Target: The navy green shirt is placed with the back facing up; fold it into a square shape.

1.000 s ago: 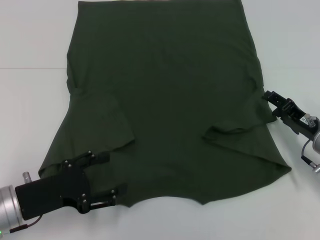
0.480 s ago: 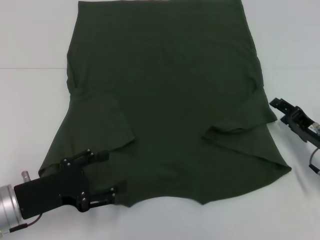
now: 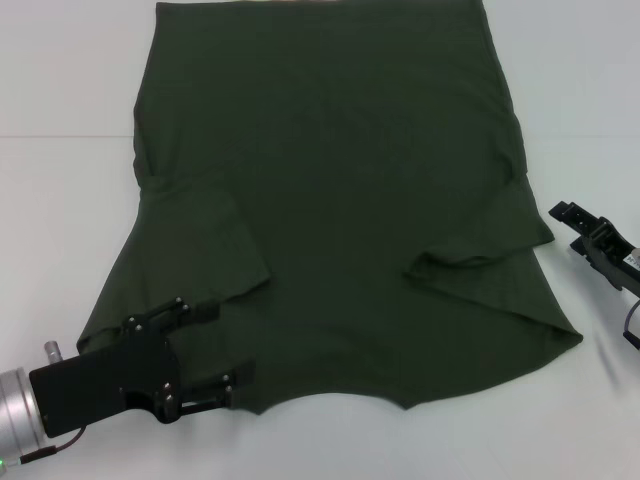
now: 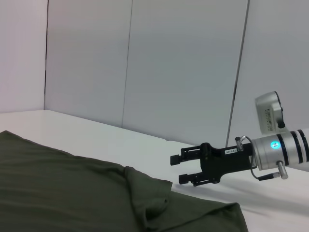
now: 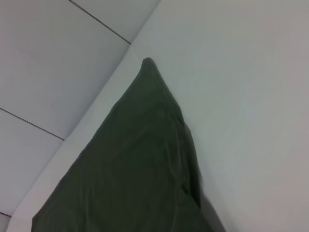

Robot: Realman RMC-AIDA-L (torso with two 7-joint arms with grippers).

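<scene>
The navy green shirt (image 3: pixel 330 200) lies flat on the white table (image 3: pixel 60 80), both sleeves folded inward onto its body. Its neckline edge faces me and its hem is at the far side. My left gripper (image 3: pixel 222 345) rests open over the shirt's near left corner, fingers spread wide above the cloth. My right gripper (image 3: pixel 568 227) stands open just off the shirt's right edge, with nothing between its fingers. The left wrist view shows the shirt (image 4: pixel 72 193) with the right gripper (image 4: pixel 176 169) hovering beyond it. In the right wrist view only a pointed corner of the shirt (image 5: pixel 130 169) shows on the table.
White table surface surrounds the shirt on the left, right and near sides. The shirt's far hem reaches the top of the head view. Grey wall panels (image 4: pixel 145 72) stand behind the table.
My right gripper has drawn back to the right, away from the shirt's right edge. The left gripper and the shirt have barely moved.
</scene>
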